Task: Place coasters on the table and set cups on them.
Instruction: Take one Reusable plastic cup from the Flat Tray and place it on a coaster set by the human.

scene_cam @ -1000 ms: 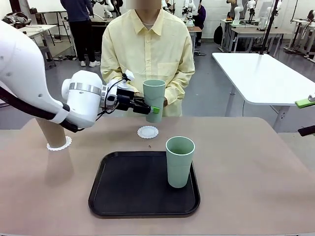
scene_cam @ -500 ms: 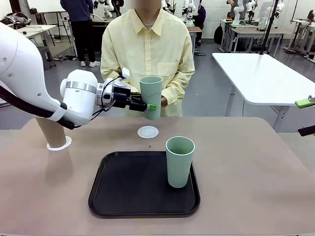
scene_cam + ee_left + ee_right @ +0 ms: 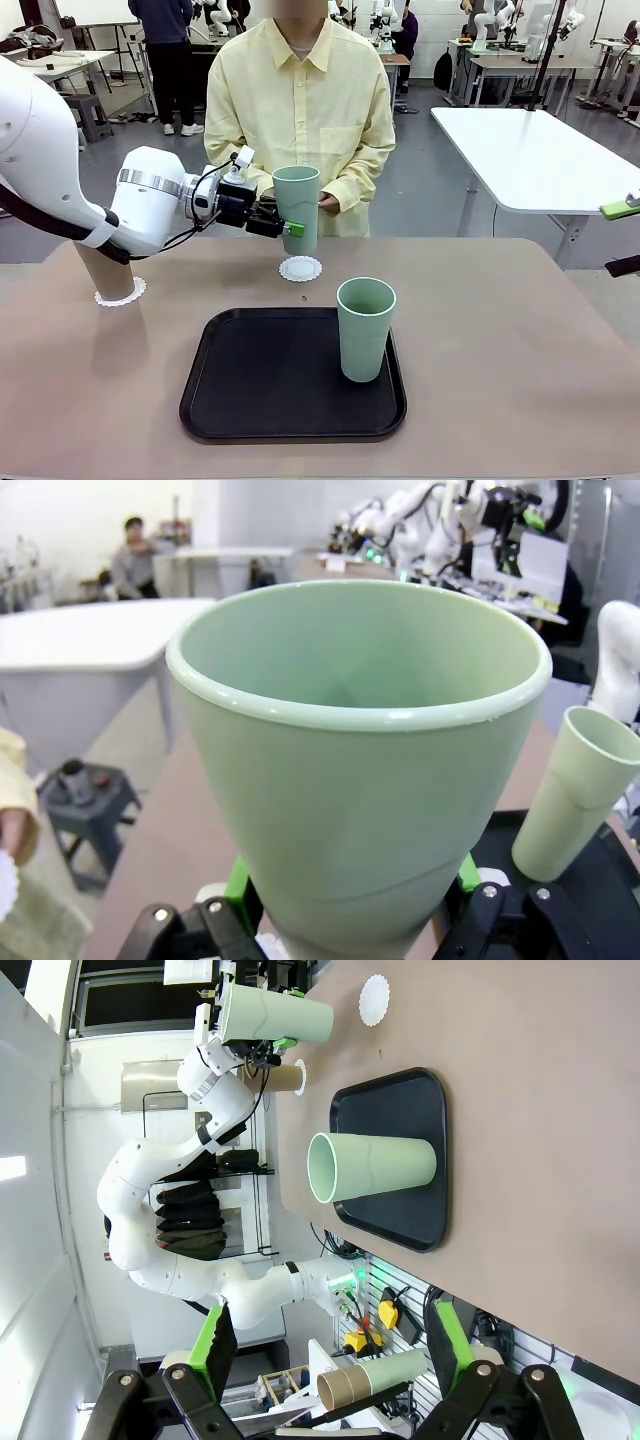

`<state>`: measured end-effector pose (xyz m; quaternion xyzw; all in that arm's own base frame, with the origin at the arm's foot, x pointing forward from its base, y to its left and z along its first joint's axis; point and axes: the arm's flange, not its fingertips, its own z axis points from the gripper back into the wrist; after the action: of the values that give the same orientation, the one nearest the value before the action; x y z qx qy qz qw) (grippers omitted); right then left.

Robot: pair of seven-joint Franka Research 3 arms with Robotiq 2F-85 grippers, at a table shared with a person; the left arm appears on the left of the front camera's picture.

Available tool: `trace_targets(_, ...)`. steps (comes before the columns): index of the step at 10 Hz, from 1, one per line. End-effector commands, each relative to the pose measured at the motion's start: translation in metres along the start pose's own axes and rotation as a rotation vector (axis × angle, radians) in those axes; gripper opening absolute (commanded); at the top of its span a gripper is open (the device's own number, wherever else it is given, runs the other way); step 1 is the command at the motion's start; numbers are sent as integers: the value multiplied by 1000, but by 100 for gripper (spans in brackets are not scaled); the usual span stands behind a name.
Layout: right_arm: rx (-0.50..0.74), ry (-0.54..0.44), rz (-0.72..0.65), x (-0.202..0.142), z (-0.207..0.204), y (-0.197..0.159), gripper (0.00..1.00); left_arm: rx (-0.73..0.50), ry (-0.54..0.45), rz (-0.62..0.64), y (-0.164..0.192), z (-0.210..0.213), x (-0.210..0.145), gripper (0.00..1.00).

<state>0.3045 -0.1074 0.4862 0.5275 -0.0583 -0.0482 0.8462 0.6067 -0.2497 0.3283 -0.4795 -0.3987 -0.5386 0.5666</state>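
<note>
Green cup [image 3: 297, 195] clamped in left claw [image 3: 288, 224]

The table [image 3: 500, 330] is viewed frontally toward the person [image 3: 300, 110], and the green cup [image 3: 365, 330] on the tray [image 3: 260, 390] is shared by all three views.

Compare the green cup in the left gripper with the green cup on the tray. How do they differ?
The held cup is clamped in the left gripper; the tray cup stands free, untouched. The held cup hangs off the table near the bare coaster; the tray cup rests on the black tray. Both are pale green, tapered and upright.
</note>
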Motion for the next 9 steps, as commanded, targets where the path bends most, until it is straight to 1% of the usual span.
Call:
trace_targets(1, 38, -13, 19, 3, -2, 1, 100, 25, -6, 2, 1, 1, 3, 84)
trace_targets(2, 38, -13, 19, 3, -2, 1, 100, 25, -6, 2, 1, 1, 3, 84)
trace_targets(4, 38, -13, 19, 3, -2, 1, 100, -31, 23, -24, 5, -3, -2, 84)
trace_targets(7, 38, -13, 19, 3, -2, 1, 100, 2, 94, -96, 19, -22, -6, 84)
trace_targets(9, 38, -13, 19, 3, -2, 1, 100, -30, 97, -106, 27, -28, -7, 84)
